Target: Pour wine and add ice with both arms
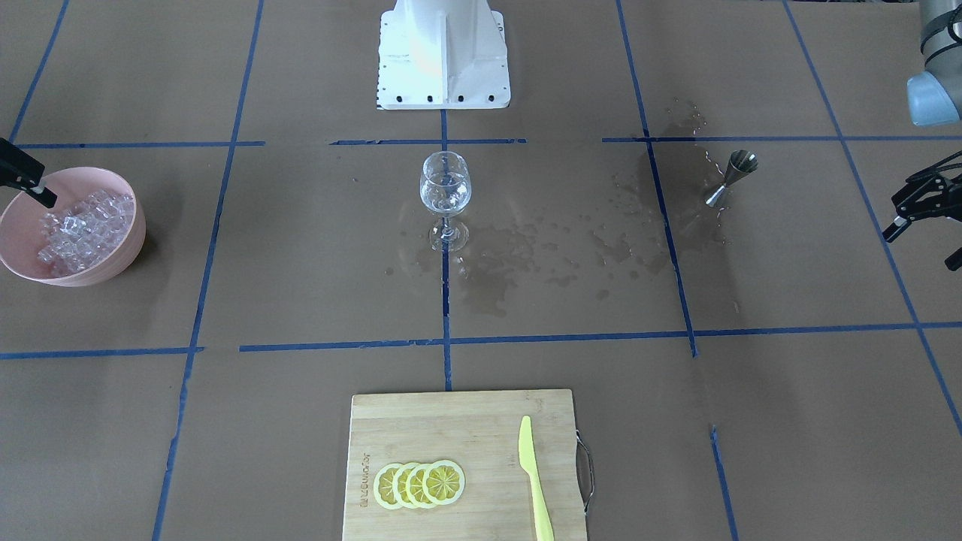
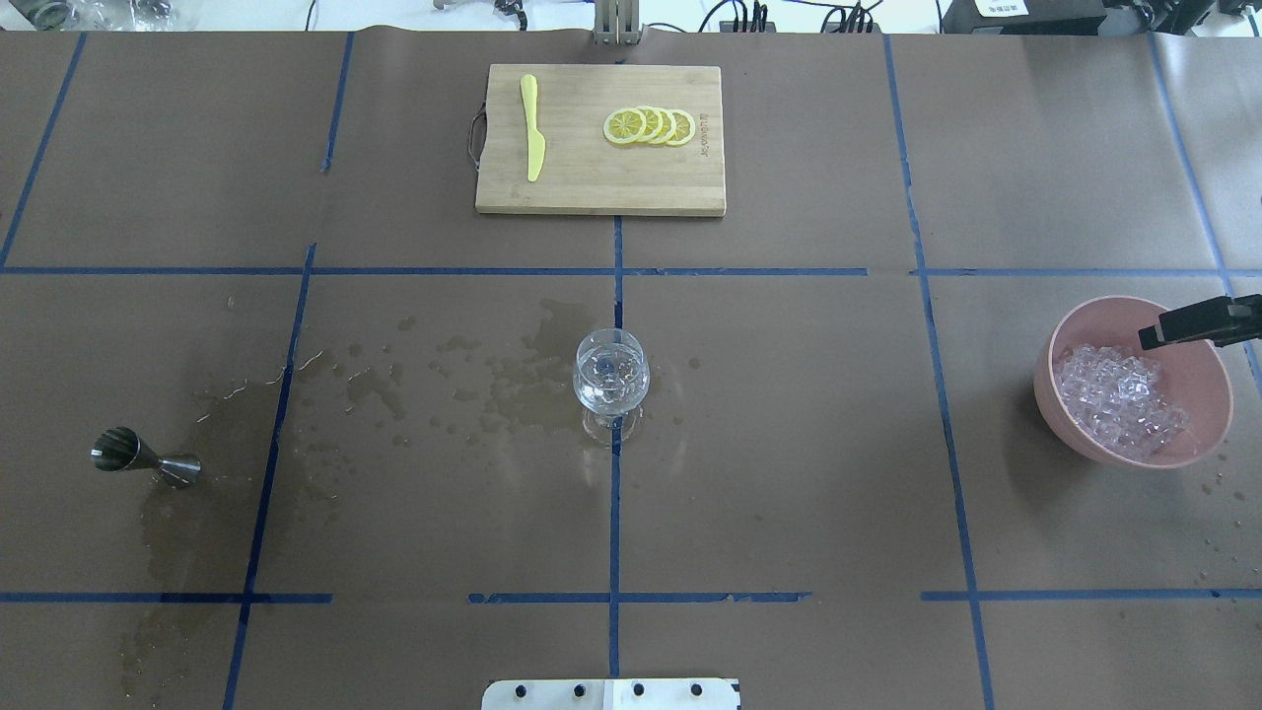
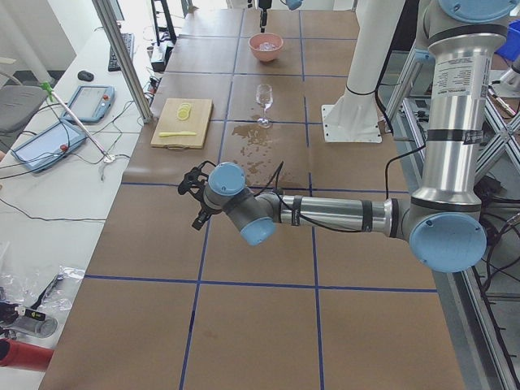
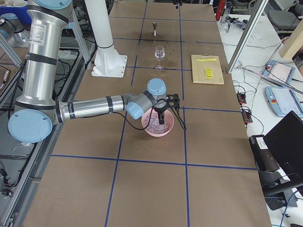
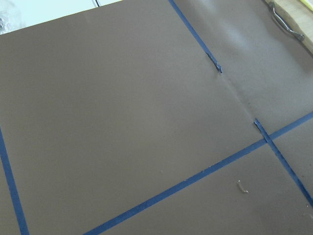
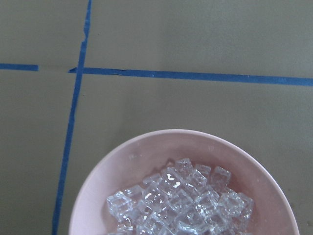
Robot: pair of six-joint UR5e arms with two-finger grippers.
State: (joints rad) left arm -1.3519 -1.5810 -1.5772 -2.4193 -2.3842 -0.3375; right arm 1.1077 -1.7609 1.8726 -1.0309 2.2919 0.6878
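Brown paper [image 6: 195,39]; ice [image 6: 181,200] close-up, right wrist

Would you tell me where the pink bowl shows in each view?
Front-facing: pink bowl at the left edge.
Overhead: bowl at right.
Exterior left: bowl far, top centre.
Exterior right: bowl at centre.
Left wrist: absent.
Right wrist: bowl at bottom.
Shared landmark: wine glass, in the four exterior views.

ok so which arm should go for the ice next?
Right. Its tool hangs over the pink bowl holding the ice. The left tool is at the table's opposite end, out past the jigger, with the wine glass between it and the bowl.
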